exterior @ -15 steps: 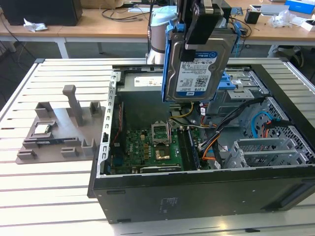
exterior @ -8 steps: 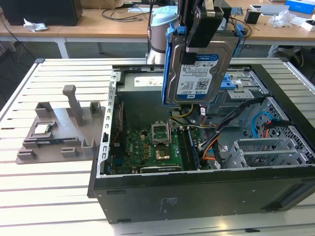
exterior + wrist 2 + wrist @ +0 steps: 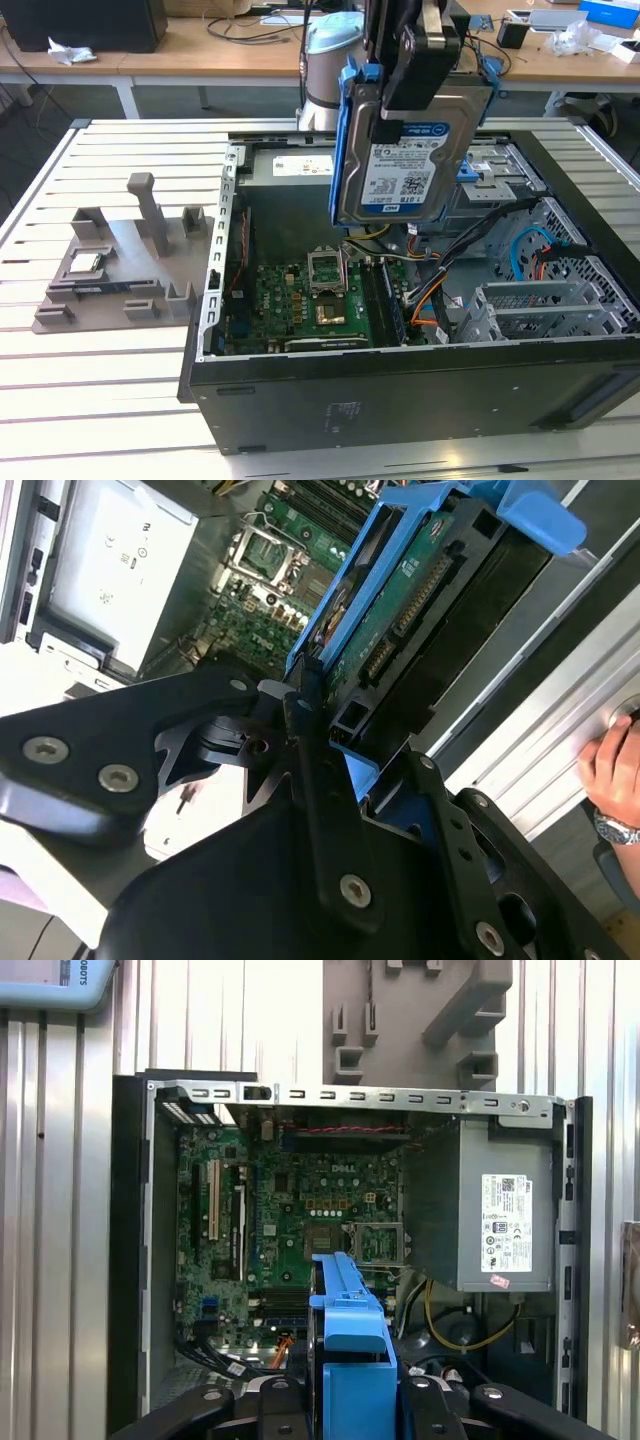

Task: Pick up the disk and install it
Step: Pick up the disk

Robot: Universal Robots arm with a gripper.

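Fingers (image 3: 320, 810) of my gripper (image 3: 413, 95) are closed on the disk (image 3: 400, 170), pinching it by its upper end. I see it hanging nearly upright, label side toward the exterior view, blue bracket running down both long edges. In the second wrist view its green circuit-board side faces the camera.

The disk is in the air above the open case (image 3: 400, 400), clear of everything inside. In the exterior view it sits over the middle of the case, towards the far wall. Below it lies the motherboard (image 3: 300, 290), and loose cables (image 3: 440, 290) run from there towards the drive cage (image 3: 540, 300) on the exterior view's right. The power supply (image 3: 505, 1210) sits in a corner of the case against the far wall, its white sticker up.

Outside the case, on the exterior view's left, a grey fixture (image 3: 120, 260) rests on the slatted table (image 3: 100, 400). In the second wrist view a person's hand (image 3: 605, 770), wearing a watch, rests at the table just past the case wall. Farthest back stands a wooden desk (image 3: 200, 55) with cables and small items.
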